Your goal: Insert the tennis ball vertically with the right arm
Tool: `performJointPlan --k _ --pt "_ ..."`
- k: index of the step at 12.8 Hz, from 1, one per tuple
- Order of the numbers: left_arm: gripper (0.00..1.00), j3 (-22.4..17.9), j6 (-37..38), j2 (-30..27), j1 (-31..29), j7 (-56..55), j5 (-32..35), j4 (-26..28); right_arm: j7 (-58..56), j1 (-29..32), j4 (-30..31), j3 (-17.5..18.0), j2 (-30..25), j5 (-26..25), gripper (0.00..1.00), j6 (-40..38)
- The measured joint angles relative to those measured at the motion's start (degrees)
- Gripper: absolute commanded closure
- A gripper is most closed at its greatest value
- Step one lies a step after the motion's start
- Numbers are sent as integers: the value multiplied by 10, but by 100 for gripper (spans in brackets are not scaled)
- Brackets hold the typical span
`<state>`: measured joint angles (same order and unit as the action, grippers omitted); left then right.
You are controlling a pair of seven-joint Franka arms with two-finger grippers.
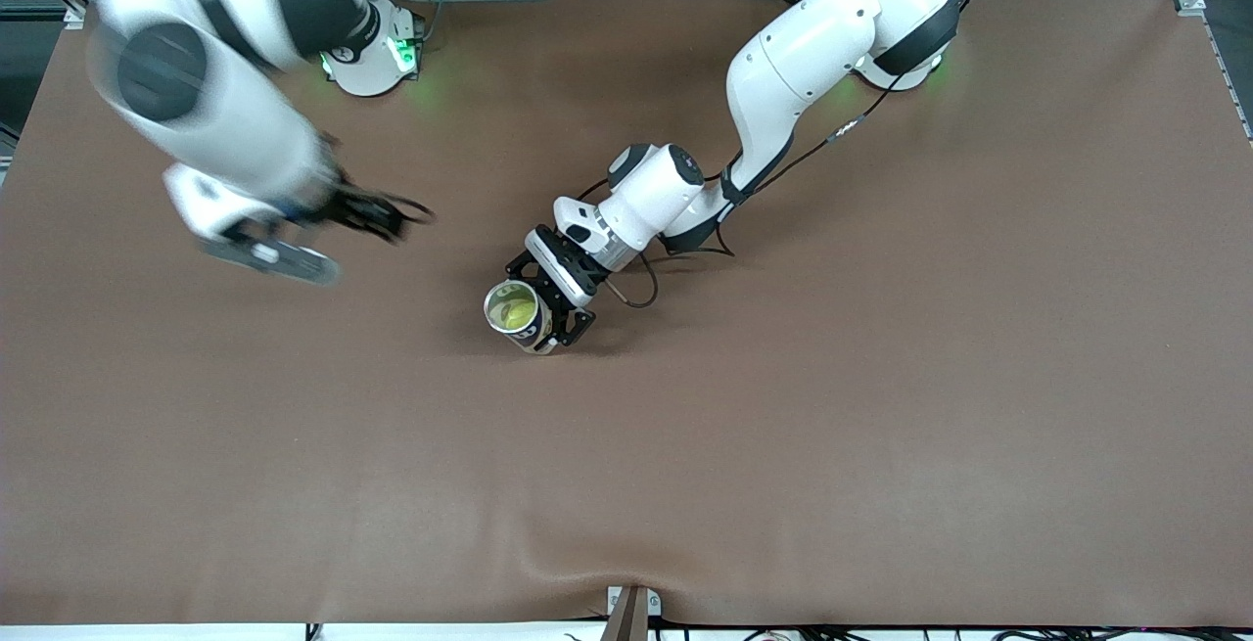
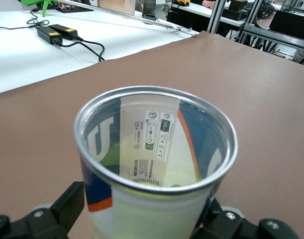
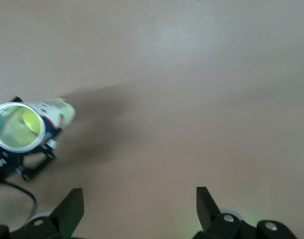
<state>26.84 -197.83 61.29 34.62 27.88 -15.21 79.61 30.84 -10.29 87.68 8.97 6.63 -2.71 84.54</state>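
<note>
A tall tennis ball can (image 1: 535,330) with a silver rim stands near the table's middle. My left gripper (image 1: 544,309) is open around the can. The yellow-green tennis ball (image 1: 515,309) lies inside the can, seen through its open mouth. In the left wrist view the can (image 2: 142,214) fills the space between the black fingers (image 2: 67,205). My right gripper (image 1: 396,215) hangs over bare table toward the right arm's end, blurred and apart from the can. In the right wrist view that gripper (image 3: 139,209) is open and empty, with the can (image 3: 57,112) and ball (image 3: 27,124) off to one side.
The brown mat (image 1: 783,445) covers the whole table. A black cable (image 1: 636,294) loops from the left wrist onto the mat beside the can. The table's edge nearest the front camera shows a small bracket (image 1: 631,607).
</note>
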Motion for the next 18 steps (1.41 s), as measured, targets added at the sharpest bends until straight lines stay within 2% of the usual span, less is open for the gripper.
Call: performJointPlan --k 3,6,10,13,18 --pt "0 0 6 0 5 -7 -1 5 -109 36 -39 -2 -43 -44 0 -102" --pt "0 -3 39 -6 5 -7 -5 8 -180 50 -80 -7 -52 -79 0 -138" --pt "0 -17 87 -50 -5 -7 -9 45 -247 74 -79 -37 -52 -71 0 -110" --pt "0 -18 92 -93 -23 -7 -9 105 -247 83 -51 -44 -46 -30 0 -65" --pt "0 -18 92 -148 -36 -12 -17 192 -247 84 -51 -46 -46 -24 0 -57"
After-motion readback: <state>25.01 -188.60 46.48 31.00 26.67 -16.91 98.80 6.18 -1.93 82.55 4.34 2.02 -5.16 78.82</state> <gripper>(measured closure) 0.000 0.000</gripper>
